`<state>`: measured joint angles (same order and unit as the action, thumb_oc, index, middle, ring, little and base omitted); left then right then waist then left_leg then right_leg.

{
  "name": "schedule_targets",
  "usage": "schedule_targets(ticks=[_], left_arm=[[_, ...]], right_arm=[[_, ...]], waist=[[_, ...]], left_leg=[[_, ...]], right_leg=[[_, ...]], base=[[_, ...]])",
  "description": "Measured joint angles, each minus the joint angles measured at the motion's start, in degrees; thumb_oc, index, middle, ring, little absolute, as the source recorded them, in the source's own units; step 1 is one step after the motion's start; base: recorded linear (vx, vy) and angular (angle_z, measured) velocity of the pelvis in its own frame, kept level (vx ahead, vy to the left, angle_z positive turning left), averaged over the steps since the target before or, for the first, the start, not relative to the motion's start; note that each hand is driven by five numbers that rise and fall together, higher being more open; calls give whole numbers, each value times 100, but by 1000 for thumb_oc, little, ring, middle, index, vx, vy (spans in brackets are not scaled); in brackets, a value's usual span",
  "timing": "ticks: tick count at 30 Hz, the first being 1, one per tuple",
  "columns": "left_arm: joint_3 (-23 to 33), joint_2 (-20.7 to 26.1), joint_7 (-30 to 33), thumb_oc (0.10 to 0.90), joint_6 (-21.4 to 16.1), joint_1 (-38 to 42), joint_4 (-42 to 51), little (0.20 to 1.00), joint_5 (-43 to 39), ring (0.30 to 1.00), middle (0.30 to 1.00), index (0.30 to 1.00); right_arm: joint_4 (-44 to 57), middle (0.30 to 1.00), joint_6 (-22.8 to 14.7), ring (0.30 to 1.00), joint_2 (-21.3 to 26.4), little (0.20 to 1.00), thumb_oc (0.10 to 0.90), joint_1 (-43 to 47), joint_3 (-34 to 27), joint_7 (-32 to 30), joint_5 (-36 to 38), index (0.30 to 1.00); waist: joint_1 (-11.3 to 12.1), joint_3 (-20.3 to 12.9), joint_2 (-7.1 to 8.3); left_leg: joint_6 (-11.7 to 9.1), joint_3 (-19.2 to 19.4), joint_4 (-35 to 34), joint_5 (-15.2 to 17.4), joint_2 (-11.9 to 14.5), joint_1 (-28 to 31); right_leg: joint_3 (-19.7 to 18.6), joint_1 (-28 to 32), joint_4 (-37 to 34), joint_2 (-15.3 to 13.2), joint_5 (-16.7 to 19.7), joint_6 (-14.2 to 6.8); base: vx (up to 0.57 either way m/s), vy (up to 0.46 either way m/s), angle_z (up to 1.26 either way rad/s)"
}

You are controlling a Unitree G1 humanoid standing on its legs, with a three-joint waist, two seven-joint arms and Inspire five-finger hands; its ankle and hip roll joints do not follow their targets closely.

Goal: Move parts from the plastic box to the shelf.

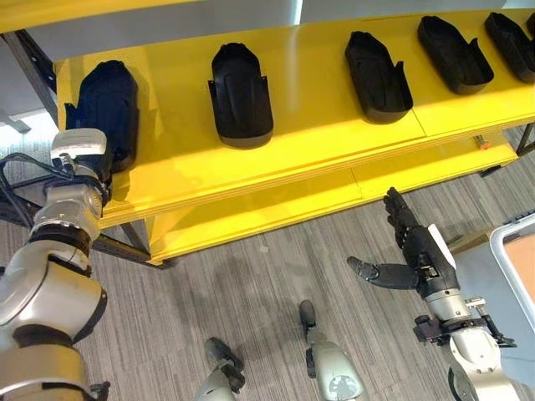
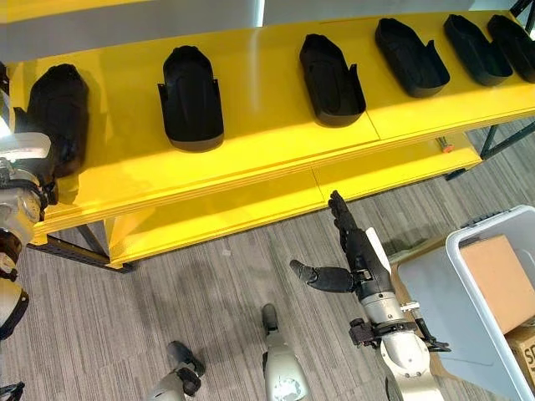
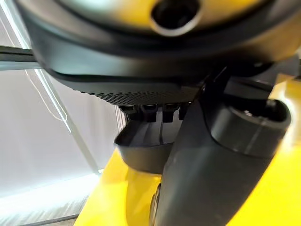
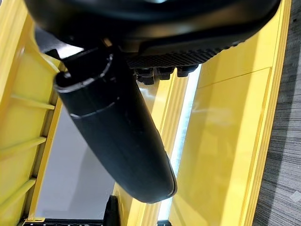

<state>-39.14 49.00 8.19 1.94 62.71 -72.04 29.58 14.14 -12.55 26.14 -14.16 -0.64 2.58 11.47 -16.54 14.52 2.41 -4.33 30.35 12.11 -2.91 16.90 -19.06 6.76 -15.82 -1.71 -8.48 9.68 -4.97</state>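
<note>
The left hand (image 3: 197, 141) is up at the far left end of the yellow shelf (image 1: 318, 142). It is just over the near end of a black part (image 1: 104, 104) there. I cannot tell if its fingers hold it. More black parts (image 1: 240, 93) sit in a row on the shelf to the right of that hand, close together at the right end. The right hand (image 1: 415, 251) hangs below the shelf, over the floor (image 1: 259, 284). Its fingers are straight and its thumb sticks out. It holds nothing. The plastic box (image 2: 481, 292) is just to the right of the right hand, with a brown carton (image 2: 501, 280) inside it.
</note>
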Motion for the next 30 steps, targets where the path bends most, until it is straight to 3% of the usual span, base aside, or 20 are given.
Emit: schedule_targets(ticks=[30], left_arm=[[105,-67,3,900,-49,2,694,1000,-14,1000,1000,1000]], right_arm=[[141,1000,58,1000,-1,1000,900,-167,1,12,-2,1000]], waist=[[52,-29,28]], left_leg=[[27,-69,57,28,-2,-76]], right_leg=[[49,-5,0,-6,6,-8]], base=[[4,-3,1]])
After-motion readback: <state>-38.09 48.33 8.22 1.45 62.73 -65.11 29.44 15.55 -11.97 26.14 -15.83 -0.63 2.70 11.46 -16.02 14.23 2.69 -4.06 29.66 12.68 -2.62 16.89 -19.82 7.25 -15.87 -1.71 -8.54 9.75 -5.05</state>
